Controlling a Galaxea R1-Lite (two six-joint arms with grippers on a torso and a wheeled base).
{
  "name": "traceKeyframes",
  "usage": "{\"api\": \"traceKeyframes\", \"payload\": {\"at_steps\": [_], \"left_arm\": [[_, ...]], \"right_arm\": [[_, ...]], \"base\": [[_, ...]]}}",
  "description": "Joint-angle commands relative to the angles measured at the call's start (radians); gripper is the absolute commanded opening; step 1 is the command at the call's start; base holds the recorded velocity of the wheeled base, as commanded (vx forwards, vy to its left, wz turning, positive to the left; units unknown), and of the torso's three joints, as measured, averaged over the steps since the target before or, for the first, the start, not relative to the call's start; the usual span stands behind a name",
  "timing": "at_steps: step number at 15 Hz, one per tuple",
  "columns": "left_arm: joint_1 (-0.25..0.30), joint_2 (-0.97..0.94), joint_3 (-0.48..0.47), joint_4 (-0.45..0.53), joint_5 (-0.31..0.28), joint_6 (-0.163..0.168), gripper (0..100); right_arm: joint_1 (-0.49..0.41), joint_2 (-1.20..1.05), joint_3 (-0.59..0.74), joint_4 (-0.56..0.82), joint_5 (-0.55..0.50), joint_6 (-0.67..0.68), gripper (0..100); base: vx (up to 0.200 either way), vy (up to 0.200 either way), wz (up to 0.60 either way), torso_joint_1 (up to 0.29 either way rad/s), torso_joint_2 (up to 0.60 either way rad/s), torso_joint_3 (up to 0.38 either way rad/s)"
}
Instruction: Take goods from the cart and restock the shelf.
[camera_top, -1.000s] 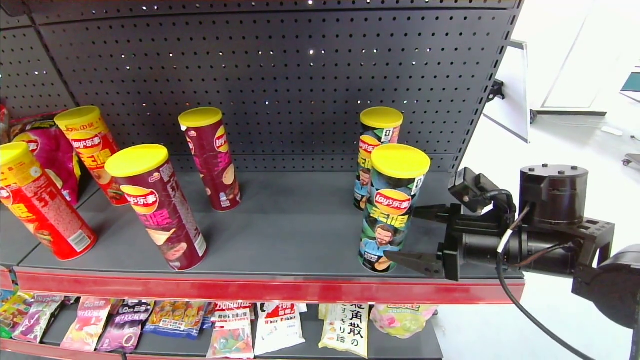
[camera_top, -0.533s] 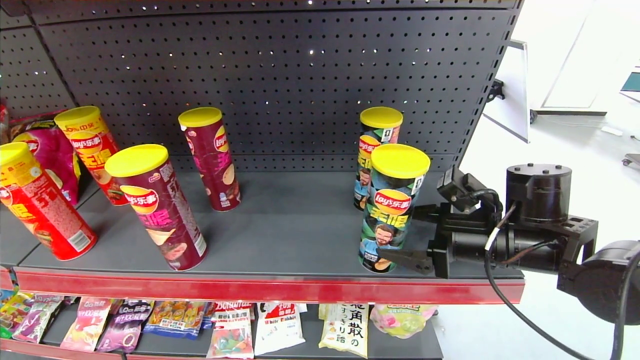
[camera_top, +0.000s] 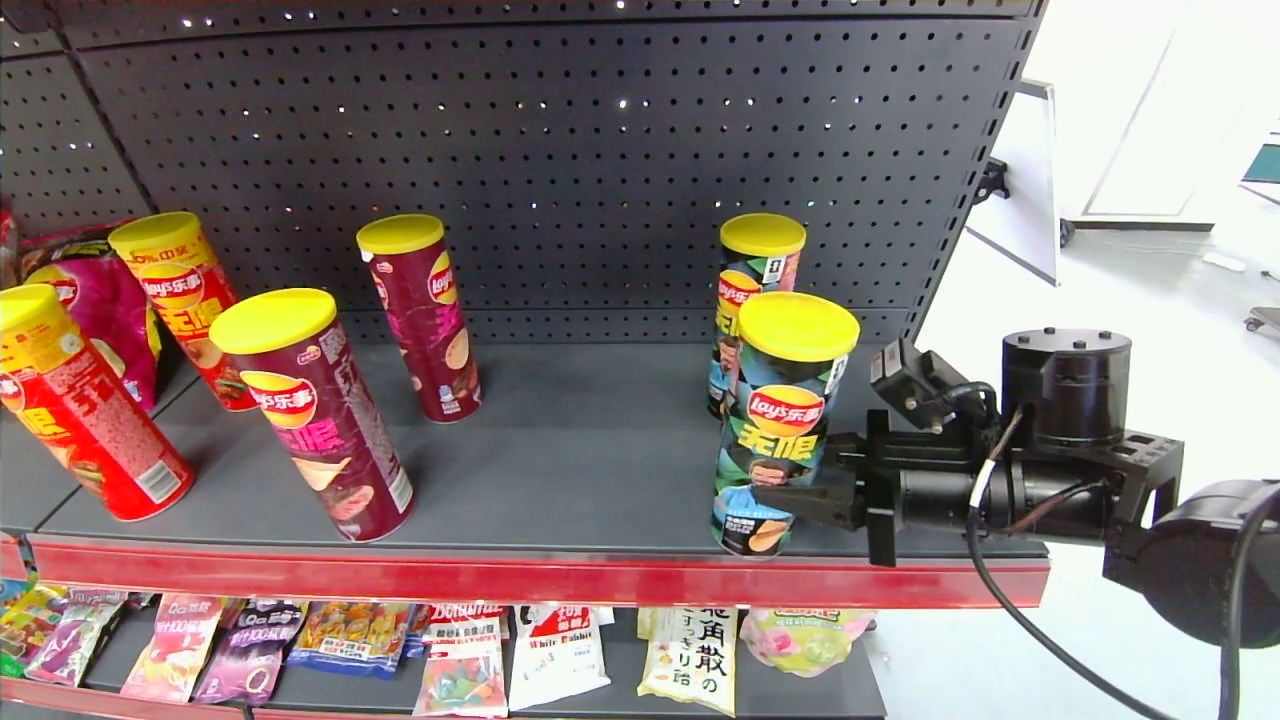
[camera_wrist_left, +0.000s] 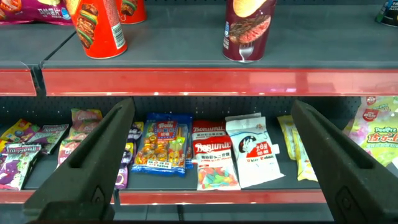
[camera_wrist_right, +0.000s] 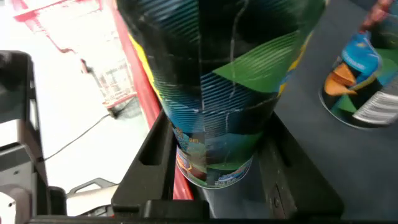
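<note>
Grasping the green-and-blue cardboard crisp tube with yellow lid (camera_top: 790, 400) (front edge of the grey metal shelf (camera_top: 580, 470)) in the black right gripper (camera_top: 782, 492), with black left gripper (camera_wrist_left: 211, 107) splayed.

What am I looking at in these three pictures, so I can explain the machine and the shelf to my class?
This is a two-armed robot restocking a shop shelf. The wide picture comes from a camera on its head; the other two come from cameras on its wrists. On the grey metal shelf stand tall crisp tubes with yellow lids: red tubes, maroon tubes and two green-and-blue ones. The right tool, a two-fingered clamp, is closed round the front green-and-blue cardboard tube near the shelf's front edge; the second tube stands behind it. The left tool is open and holds nothing; it faces the lower shelf of colourful snack bags.
</note>
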Motion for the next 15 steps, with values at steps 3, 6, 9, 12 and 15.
{"api": "traceKeyframes", "payload": {"at_steps": [3,6,9,12,15], "left_arm": [[0.001,0.001,0.000,0.000,0.000,0.000,100],[0.001,0.001,0.000,0.000,0.000,0.000,100],[0.001,0.001,0.000,0.000,0.000,0.000,100],[0.001,0.001,0.000,0.000,0.000,0.000,100],[0.001,0.001,0.000,0.000,0.000,0.000,100]], "right_arm": [[-0.001,0.035,-0.055,0.000,0.055,0.000,0],[-0.009,0.060,-0.095,0.001,0.111,-0.005,0],[-0.018,0.069,-0.097,0.003,0.147,-0.060,0],[-0.029,0.066,-0.094,0.004,0.163,-0.103,0],[-0.027,0.054,-0.079,0.007,0.163,-0.108,0]], "base": [[0.000,0.000,0.00,0.000,0.00,0.000],[0.000,0.000,0.00,0.000,0.00,0.000],[0.000,0.000,0.00,0.000,0.00,0.000],[0.000,0.000,0.00,0.000,0.00,0.000],[0.000,0.000,0.00,0.000,0.00,0.000]]}}
